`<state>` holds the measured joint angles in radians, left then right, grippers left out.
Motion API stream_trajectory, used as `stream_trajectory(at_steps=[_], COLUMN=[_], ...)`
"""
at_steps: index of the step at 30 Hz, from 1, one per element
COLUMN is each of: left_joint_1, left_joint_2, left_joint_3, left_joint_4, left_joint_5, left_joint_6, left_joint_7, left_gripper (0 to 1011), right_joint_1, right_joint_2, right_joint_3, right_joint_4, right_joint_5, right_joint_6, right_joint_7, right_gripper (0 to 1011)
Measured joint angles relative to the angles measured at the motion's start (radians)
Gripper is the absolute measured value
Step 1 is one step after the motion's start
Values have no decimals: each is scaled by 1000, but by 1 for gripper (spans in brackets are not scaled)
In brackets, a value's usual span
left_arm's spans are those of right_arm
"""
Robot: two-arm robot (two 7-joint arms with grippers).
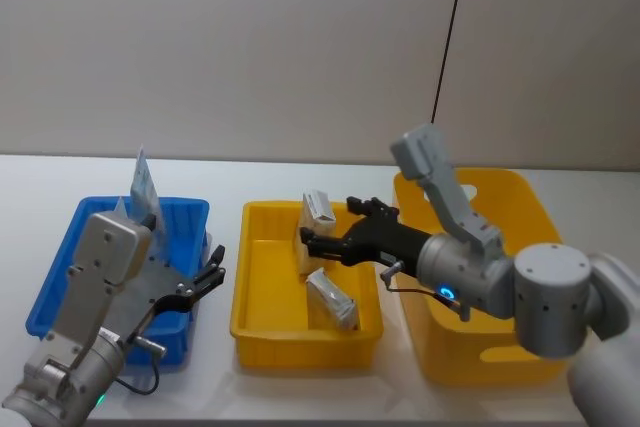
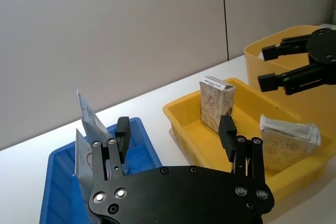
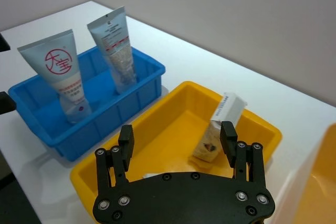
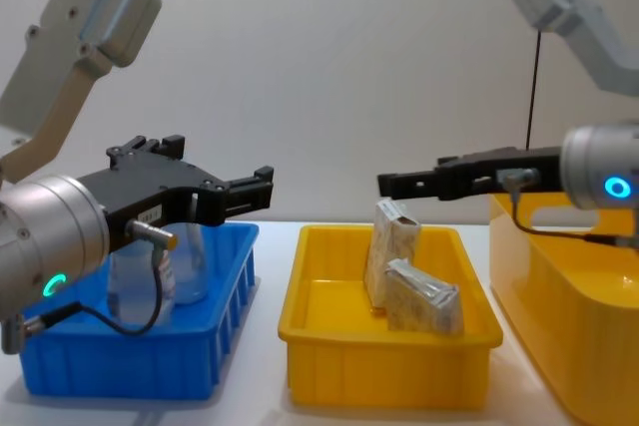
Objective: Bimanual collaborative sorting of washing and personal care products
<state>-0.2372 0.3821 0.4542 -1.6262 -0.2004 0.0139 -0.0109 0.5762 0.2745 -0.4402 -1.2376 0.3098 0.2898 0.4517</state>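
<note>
I see my right gripper (image 2: 262, 67) hovering over the yellow tray (image 4: 389, 361), jaws wide open and empty, above the upright packet (image 4: 391, 241); the flat packet (image 4: 424, 296) lies nearer. Left gripper (image 4: 266, 189), open, empty, hangs right of 2 tubes (image 3: 58, 77) standing in the blue bin (image 4: 130, 366).

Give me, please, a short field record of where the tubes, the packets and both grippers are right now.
blue bin: holds two pale-blue squeeze tubes, both standing
small yellow tray: holds two beige packets
upright packet: on end at the tray's far side
flat packet: lying nearer the front
large yellow bin: right of the tray
left gripper: open, empty, above the blue bin's right edge
right gripper: open, empty, above the tray near the upright packet
</note>
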Motion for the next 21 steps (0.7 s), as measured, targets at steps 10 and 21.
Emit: stream_trajectory(at_steps=[10, 21], left_joint_1=[0, 0], left_joint_2=[0, 0], left_joint_3=[0, 0], left_joint_4=[0, 0], left_joint_5=[0, 0], left_joint_6=[0, 0], left_joint_7=[0, 0], left_gripper=[1001, 1001], right_joint_1=[62, 82], right_joint_2=[-23, -36], right_joint_3=[-43, -59], right_joint_4=[43, 25], right_joint_5=[0, 8], right_joint_6=[86, 193], right_joint_7=[24, -3], right_gripper=[1004, 1004])
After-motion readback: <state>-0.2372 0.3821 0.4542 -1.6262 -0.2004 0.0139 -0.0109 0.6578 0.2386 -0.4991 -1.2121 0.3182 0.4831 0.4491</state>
